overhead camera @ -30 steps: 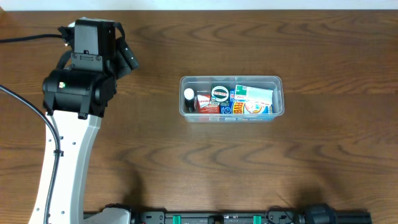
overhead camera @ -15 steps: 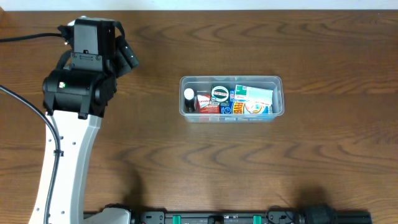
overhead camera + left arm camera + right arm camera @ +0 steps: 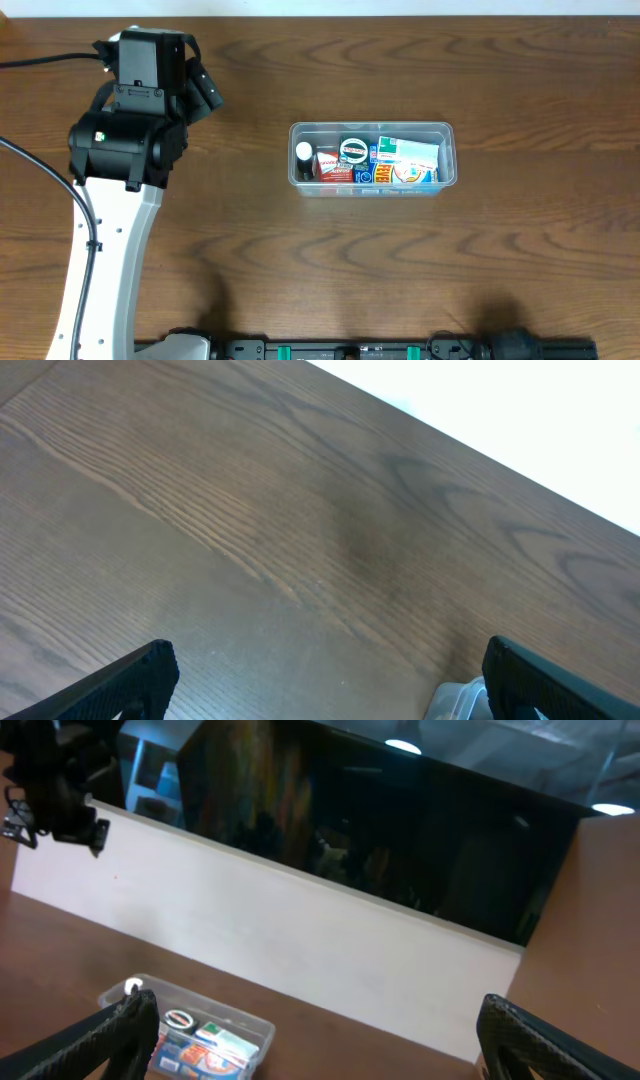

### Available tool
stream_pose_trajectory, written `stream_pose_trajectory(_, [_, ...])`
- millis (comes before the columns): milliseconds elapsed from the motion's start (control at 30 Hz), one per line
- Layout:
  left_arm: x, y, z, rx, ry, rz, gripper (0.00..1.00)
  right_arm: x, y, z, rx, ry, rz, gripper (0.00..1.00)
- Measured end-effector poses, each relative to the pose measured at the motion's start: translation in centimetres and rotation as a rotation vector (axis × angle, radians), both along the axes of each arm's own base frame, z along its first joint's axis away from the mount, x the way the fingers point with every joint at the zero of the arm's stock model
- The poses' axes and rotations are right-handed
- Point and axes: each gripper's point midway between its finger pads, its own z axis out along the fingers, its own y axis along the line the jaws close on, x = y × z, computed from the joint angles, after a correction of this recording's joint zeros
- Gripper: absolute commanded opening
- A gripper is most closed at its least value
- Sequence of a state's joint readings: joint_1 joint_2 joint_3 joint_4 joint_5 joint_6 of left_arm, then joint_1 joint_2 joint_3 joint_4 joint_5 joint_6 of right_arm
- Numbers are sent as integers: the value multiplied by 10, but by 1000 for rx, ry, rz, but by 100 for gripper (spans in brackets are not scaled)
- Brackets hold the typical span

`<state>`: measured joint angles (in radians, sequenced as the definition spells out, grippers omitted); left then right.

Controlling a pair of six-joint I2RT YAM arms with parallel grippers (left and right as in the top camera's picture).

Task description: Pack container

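Left gripper (image 3: 330,682): wrist view, fingers spread wide and empty over the wooden table (image 3: 250,540), one corner of the container (image 3: 452,703) just showing at the lower edge. Right gripper (image 3: 315,1045): wrist view, fingers equally wide apart, nothing held, the container beyond them before a white panel (image 3: 300,950). Overhead only: container at table centre, filled with small packaged items (image 3: 405,160), well right of the left arm (image 3: 120,150).

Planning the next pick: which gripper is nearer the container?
Left, probably. The left gripper is off the container's left end, its corner showing in the wrist view; the right gripper sees it from much farther back.
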<state>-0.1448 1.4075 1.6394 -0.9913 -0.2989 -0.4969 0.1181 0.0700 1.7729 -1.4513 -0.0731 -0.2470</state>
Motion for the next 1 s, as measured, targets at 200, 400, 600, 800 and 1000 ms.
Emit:
stream_pose_trajectory(200, [0, 0, 0, 0, 0, 0, 98, -2, -5, -4, 22, 4, -19, 99])
stream_pose_trajectory(400, [0, 0, 0, 0, 0, 0, 98, 2, -5, -10, 29, 35, -22, 99])
stream_pose_trajectory(600, [0, 0, 0, 0, -1, 0, 98, 21, -2, -4, 42, 36, -19, 99])
stream_pose_trajectory(800, [1, 0, 1, -1, -5, 0, 98, 59, 9, 8, 50, 26, 27, 99])
stream_pose_trajectory(1000, [1, 0, 1, -1, -5, 0, 98, 123, 26, -9, 82, 105, 88, 99])
